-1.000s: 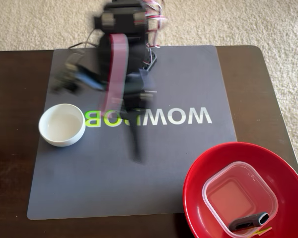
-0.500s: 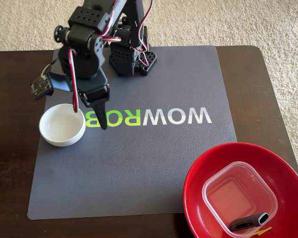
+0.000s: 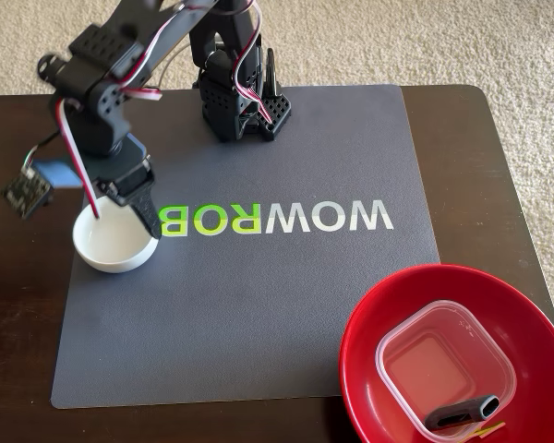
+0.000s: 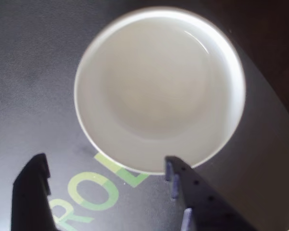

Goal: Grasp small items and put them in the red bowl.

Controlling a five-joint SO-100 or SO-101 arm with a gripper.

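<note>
Spread wide and empty over the mat (image 3: 286, 305), gripper (image 4: 111, 178) just short of the white bowl (image 4: 159, 89), near rim between the fingers, red bowl (image 3: 369, 341) well apart.

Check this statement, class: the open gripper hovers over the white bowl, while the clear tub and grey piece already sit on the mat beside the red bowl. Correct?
Not quite. The fixed view shows the clear tub and grey piece inside the red bowl, not beside it. The open gripper does hover over the white bowl.

Bare mat (image 3: 258, 305) (nothing on it) lies between white bowl (image 3: 114, 243) and red bowl (image 3: 369, 323).
</note>
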